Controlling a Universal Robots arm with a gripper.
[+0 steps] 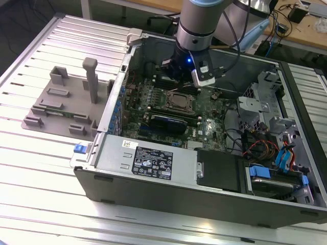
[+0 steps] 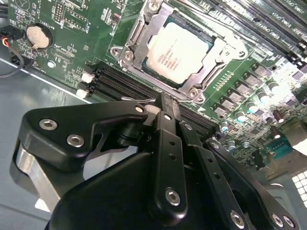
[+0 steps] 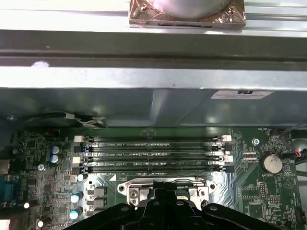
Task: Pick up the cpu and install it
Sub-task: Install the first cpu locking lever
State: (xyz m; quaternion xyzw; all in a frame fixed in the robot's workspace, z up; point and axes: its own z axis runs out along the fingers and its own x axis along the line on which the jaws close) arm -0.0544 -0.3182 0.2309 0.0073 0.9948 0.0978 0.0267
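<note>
The cpu (image 2: pixel 178 52), a silvery square chip, lies flat inside the metal-framed socket (image 2: pixel 136 28) on the green motherboard (image 2: pixel 81 28); in the exterior view the cpu (image 1: pixel 179 101) sits mid-board inside the open computer case (image 1: pixel 153 178). My gripper (image 2: pixel 165 103) hovers above the board beside the socket, over the black memory slots (image 2: pixel 112 79). Its black fingers (image 2: pixel 168 143) are pressed together with nothing between them. In the exterior view the gripper (image 1: pixel 174 75) hangs under the arm at the case's far wall. The first wrist view shows the gripper (image 3: pixel 163 196) over the socket frame (image 3: pixel 144 184).
Memory slots (image 3: pixel 153 153) run between the socket and the case's metal wall (image 3: pixel 144 91). A coin battery (image 2: pixel 38 36) sits on the board. The drive cage and cables (image 1: pixel 265 143) fill the exterior view's right. A grey fixture (image 1: pixel 66 102) stands on the slatted table.
</note>
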